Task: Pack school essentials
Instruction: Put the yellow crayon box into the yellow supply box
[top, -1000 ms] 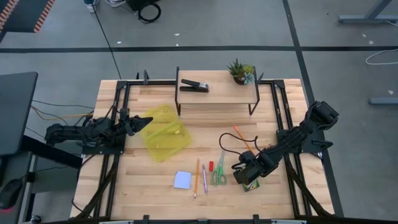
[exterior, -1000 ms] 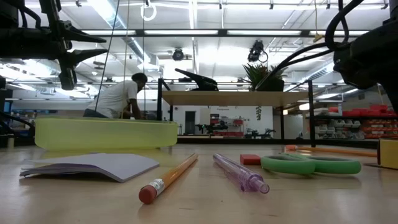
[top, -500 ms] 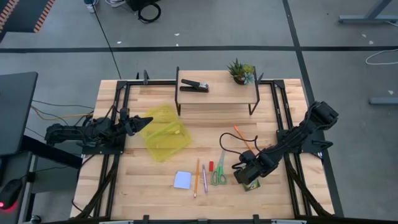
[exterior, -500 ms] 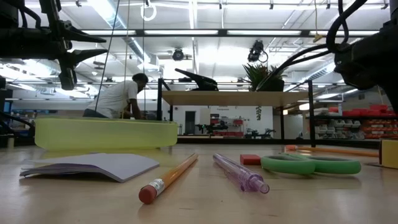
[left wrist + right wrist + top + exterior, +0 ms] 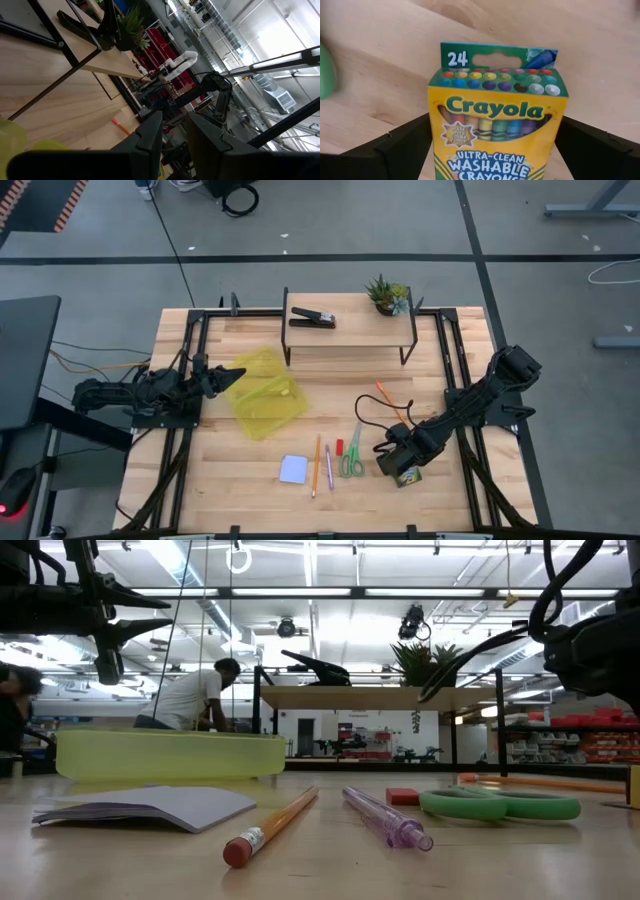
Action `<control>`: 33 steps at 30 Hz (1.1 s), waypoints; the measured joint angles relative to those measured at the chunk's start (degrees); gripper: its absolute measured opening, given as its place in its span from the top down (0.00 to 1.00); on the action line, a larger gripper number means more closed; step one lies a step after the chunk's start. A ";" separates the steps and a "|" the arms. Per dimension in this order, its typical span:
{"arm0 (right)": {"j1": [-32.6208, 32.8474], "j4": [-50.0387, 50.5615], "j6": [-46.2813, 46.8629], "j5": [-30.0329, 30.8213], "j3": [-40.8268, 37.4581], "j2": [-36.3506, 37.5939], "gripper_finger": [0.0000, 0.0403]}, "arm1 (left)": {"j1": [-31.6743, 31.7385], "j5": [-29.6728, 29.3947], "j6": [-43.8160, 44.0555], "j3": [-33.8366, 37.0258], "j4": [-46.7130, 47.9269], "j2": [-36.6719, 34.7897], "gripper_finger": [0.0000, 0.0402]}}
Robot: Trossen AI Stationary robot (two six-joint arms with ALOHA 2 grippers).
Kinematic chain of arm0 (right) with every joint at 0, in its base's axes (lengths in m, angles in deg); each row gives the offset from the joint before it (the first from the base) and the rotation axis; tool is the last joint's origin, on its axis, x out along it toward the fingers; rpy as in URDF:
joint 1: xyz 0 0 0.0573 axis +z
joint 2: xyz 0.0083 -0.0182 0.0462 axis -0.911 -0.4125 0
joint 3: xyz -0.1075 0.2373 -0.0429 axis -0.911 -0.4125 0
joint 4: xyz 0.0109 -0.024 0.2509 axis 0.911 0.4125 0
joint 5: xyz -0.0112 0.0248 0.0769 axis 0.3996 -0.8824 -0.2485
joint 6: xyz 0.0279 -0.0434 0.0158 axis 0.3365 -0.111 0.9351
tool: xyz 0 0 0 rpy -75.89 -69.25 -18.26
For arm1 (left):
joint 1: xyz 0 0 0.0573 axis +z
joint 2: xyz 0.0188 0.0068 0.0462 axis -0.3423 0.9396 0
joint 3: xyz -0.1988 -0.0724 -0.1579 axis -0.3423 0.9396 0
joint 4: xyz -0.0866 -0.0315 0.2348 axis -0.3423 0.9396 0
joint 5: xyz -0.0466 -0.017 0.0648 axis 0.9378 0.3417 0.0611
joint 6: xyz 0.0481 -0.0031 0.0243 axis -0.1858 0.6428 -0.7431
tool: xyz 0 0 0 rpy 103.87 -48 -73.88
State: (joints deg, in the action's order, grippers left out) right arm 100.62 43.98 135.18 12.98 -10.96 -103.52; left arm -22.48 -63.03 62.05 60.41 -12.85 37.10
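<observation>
The yellow-green crayon box (image 5: 497, 125) sits between the fingers of my right gripper (image 5: 402, 469), near the table's right front. On the table lie the green-handled scissors (image 5: 351, 459), red eraser (image 5: 339, 446), pink pen (image 5: 328, 468), an orange pencil (image 5: 316, 465), a second pencil (image 5: 392, 402) and the pale blue notepad (image 5: 293, 469). A translucent yellow case (image 5: 265, 395) lies left of centre. My left gripper (image 5: 236, 373) hovers over the case's left edge, its fingers a narrow gap apart. My right gripper is just starting to close on the crayon box at its two long side edges (image 5: 434, 140), one finger (image 5: 405, 145) on each side, coming from above. The printed front faces the wrist camera. The box is not lifted clear of the table.
A low wooden shelf (image 5: 350, 335) on black legs stands at the far edge, carrying the black stapler (image 5: 312, 318) and the potted plant (image 5: 387, 294). Black frame rails run along both table sides. People move in the room behind (image 5: 195, 695).
My right gripper has shifted a little toward the table's right edge, the crayon box moving with it; in the low view the box has nearly left the picture.
</observation>
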 joint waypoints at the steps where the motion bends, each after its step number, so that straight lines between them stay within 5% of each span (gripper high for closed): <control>1: 0.00 -0.02 0.01 0.42 0.00 0.00 0.03 | 0.00 0.00 0.00 0.00 0.00 0.00 0.76; 11: 0.02 -1.27 0.44 3.14 -1.41 0.30 0.13 | 0.00 0.02 0.02 0.00 -0.01 0.00 0.77; 33: -1.25 -2.56 -6.29 5.68 -0.96 0.52 0.13 | 0.02 0.00 -0.37 0.00 0.00 0.00 0.77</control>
State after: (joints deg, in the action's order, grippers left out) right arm 99.37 41.43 128.89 18.66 -11.92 -103.00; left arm -22.46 -63.03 61.67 60.41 -12.85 37.10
